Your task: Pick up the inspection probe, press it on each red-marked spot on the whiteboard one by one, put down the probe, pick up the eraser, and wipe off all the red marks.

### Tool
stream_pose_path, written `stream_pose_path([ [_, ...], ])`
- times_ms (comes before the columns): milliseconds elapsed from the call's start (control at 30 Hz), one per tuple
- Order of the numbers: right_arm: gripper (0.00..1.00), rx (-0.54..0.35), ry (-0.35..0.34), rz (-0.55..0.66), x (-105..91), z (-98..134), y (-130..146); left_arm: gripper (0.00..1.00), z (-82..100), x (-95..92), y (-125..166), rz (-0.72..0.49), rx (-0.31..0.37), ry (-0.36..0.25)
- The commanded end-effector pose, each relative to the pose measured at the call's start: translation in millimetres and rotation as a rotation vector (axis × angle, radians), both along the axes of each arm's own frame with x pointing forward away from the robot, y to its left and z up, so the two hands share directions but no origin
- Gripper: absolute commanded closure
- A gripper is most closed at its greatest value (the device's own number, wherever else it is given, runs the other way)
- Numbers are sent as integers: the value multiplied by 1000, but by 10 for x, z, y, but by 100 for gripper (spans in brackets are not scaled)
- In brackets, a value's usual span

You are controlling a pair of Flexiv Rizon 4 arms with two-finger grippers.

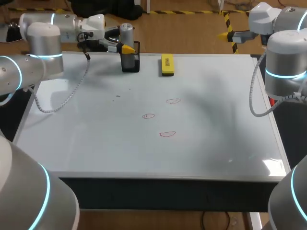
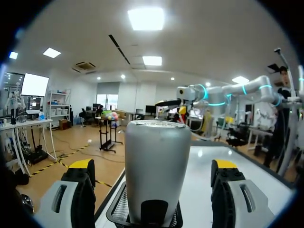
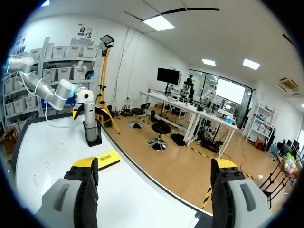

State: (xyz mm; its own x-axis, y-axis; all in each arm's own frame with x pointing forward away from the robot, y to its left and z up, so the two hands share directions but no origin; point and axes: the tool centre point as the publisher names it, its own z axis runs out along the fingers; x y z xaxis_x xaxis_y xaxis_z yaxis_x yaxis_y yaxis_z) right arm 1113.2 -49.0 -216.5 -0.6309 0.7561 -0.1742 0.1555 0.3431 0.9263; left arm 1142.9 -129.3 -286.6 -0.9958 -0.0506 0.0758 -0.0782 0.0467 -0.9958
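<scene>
Squarely between left gripper's (image 2: 153, 165) spread, unclenched fingers, untouched: inspection probe (image 1: 126, 32), long axis upright in black mesh holder (image 1: 130, 63); nearer by far, left arm; right gripper (image 3: 154, 164) likewise spread, empty, well apart from holder.

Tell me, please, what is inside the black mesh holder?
The grey inspection probe stands upright in the holder, top sticking out. Its lower end is hidden behind the mesh wall.

A black mesh holder (image 1: 130, 63) stands upright toward the far side.
</scene>
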Motion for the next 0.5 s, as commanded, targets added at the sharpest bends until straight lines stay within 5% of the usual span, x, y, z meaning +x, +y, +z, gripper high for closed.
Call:
stream_pose_path([
  [33, 0, -1, 1, 1, 5, 0, -3, 0, -16, -15, 7, 9, 8, 3],
  [233, 0, -1, 1, 1, 5, 0, -3, 0, -33, -34, -2, 22, 2, 4],
  [300, 0, -1, 1, 1, 5, 0, -3, 33, -36, -35, -5, 28, -3, 4],
  [367, 0, -1, 1, 1, 5, 0, -3, 53, -37, -34, -7, 30, -6, 2],
  [467, 0, -1, 1, 1, 5, 0, -3, 65, -35, -30, -13, 35, -8, -2],
  [500, 0, -1, 1, 1, 5, 0, -3, 77, -27, -31, -19, 36, -9, -2],
])
